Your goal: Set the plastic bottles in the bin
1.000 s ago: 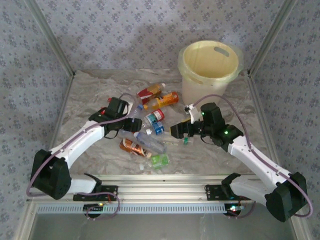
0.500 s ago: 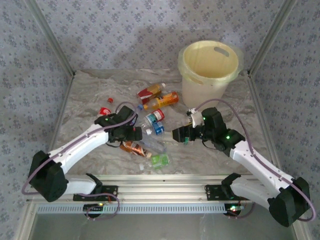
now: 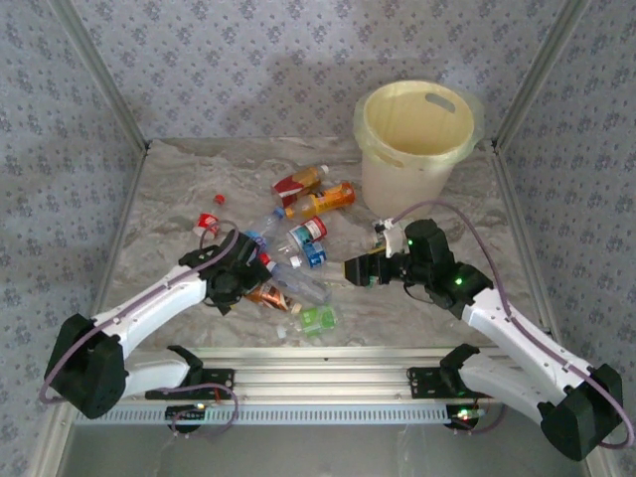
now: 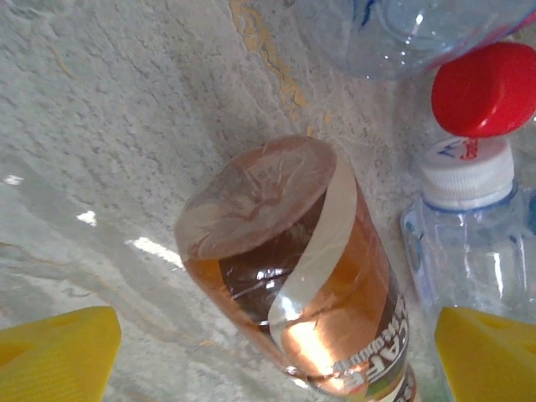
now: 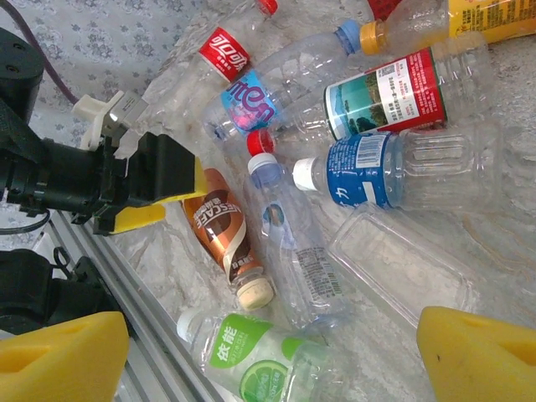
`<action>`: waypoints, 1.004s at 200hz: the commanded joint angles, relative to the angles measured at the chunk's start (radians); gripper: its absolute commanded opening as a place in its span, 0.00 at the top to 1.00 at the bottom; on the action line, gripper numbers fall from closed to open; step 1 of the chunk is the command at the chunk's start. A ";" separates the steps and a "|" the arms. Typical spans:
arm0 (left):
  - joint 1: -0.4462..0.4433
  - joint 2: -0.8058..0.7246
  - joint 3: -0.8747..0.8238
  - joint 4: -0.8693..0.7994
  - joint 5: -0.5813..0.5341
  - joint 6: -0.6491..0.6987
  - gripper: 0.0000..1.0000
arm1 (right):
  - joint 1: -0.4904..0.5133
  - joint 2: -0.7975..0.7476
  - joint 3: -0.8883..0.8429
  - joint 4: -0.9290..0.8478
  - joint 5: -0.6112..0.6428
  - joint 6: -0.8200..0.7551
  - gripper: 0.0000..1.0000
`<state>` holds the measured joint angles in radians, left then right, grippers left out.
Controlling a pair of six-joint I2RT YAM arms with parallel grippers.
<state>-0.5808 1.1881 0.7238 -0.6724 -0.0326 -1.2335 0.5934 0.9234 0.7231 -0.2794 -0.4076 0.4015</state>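
Amber bottle lies on its side btwn spread L fingers.

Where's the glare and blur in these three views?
Left wrist: hot glare on the brown bottle, bright streaks on the table cover. Right wrist: even light, bottles sharp, yellow fingers soft at the corners. Top external: softer overall, bin a bit washed out.

Between the left gripper's matt yellow pads lies a glossy brown plastic bottle with a shiny film label. Beneath it the table cover looks like a wrinkled, glossy sheet. Ahead of the right gripper, clear bottles glint. Beyond them, the bin is smooth yellow plastic.
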 commanded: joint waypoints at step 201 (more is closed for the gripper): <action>0.091 0.030 -0.182 0.358 0.067 -0.151 0.43 | 0.032 -0.126 -0.084 -0.020 0.036 0.077 0.09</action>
<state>-0.5194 1.2602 0.5594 -0.3126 0.0410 -1.3998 0.6151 0.8051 0.6621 -0.3107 -0.3775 0.4572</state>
